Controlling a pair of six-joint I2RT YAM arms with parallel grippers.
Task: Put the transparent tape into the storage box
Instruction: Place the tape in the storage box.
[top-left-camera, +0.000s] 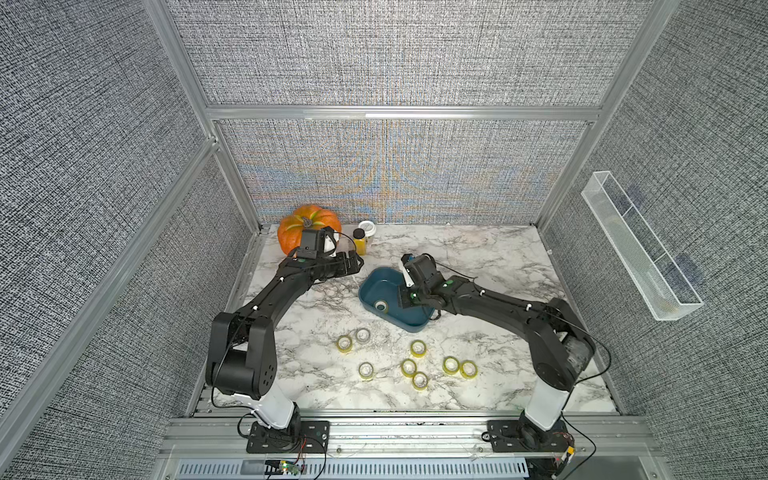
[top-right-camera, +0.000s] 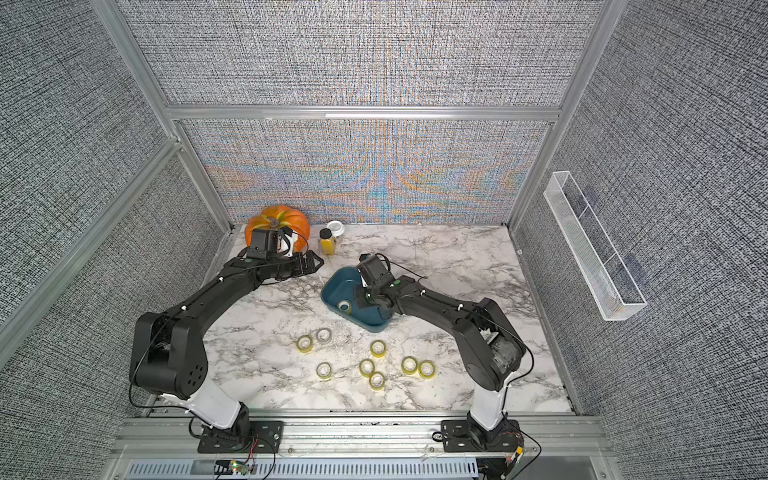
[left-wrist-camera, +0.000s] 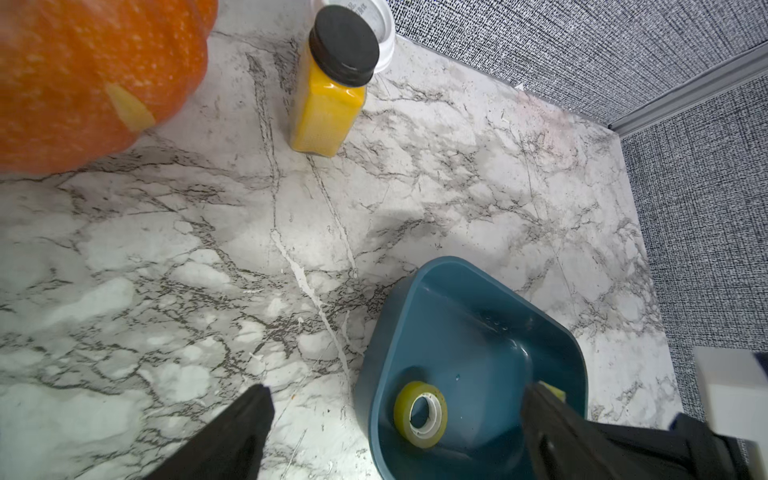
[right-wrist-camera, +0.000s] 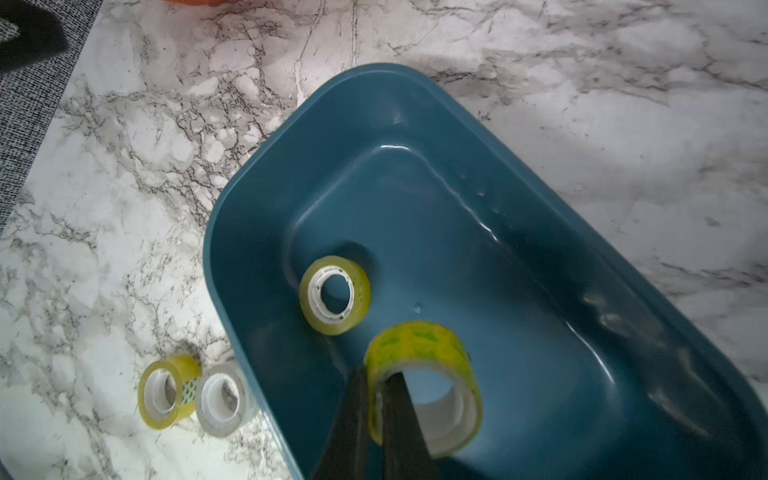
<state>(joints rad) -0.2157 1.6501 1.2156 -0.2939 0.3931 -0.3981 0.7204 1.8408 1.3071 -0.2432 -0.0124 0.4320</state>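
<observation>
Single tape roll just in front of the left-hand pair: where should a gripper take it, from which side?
Likely from straight above: that roll lies flat, hole up. One finger into the core, one outside, pinching the wall, as the right gripper pinches its held roll.

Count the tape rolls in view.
10 tape rolls: eight loose on the table, one inside the storage box, one in the right gripper above it. Arms may hide others.
</observation>
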